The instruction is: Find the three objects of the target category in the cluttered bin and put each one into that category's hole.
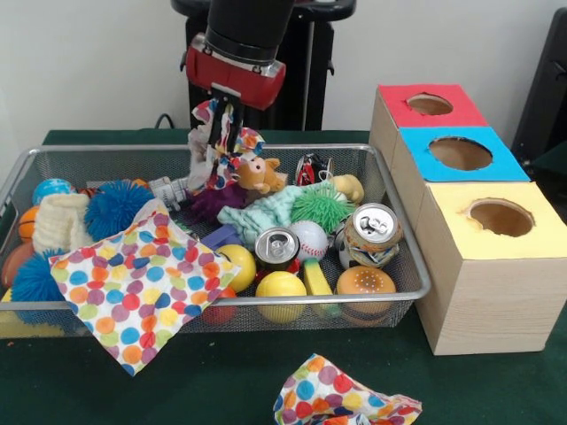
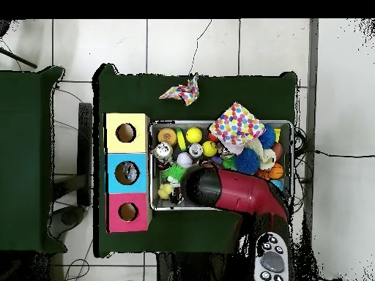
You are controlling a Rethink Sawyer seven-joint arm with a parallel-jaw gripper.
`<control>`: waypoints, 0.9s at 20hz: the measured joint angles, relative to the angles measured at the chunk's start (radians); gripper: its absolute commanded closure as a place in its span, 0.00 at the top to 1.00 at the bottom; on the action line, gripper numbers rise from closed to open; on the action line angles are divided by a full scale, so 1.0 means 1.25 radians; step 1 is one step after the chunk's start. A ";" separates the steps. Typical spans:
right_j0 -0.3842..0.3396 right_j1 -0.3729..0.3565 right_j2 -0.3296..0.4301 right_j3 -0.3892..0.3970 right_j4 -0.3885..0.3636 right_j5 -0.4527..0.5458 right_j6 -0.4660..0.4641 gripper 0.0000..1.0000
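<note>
My gripper (image 1: 227, 126) hangs over the back of the wire bin (image 1: 403, 257), shut on a bunched polka-dot cloth (image 1: 215, 152) that dangles down to the clutter. Under it sit a small teddy bear (image 1: 260, 174), a purple fuzzy ball (image 1: 213, 202) and a green spiky ball (image 1: 322, 206). Two drink cans (image 1: 277, 246) (image 1: 372, 232), a baseball (image 1: 309, 239), yellow balls (image 1: 281, 292) and a burger toy (image 1: 365, 283) lie at the bin's front right. From overhead the arm (image 2: 220, 192) covers the gripper.
Three boxes with holes stand beside the bin: red (image 1: 399, 104), blue (image 1: 421, 159), yellow (image 1: 461, 235). A second polka-dot cloth (image 1: 142, 283) drapes over the bin's front left rim. A third cloth (image 1: 341, 400) lies on the green table in front.
</note>
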 measured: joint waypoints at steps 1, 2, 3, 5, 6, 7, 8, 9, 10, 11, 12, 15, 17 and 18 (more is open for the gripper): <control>-0.007 -0.004 0.006 0.000 0.000 0.000 0.000 0.00; -0.014 -0.009 0.013 0.000 0.000 0.000 0.000 0.00; -0.029 -0.020 0.024 0.000 0.000 0.000 0.000 0.00; -0.060 -0.040 0.043 0.000 0.000 0.003 0.000 0.00; -0.068 -0.045 0.048 0.000 0.000 0.005 0.000 0.00; -0.075 -0.050 0.052 0.000 0.000 0.007 0.000 0.00; -0.093 -0.061 0.063 0.000 0.000 0.013 0.000 0.00; -0.100 -0.066 0.066 -0.001 0.000 0.016 0.000 0.00; -0.107 -0.070 0.069 -0.001 0.000 0.020 0.000 0.00; -0.118 -0.076 0.074 -0.001 0.000 0.026 0.000 0.00; -0.131 -0.085 0.081 -0.001 0.000 0.036 0.000 0.00; -0.149 -0.098 0.090 -0.003 0.000 0.057 0.000 0.00; -0.160 -0.109 0.101 -0.004 -0.001 0.075 0.000 0.00; -0.162 -0.111 0.104 -0.004 -0.002 0.077 0.000 0.00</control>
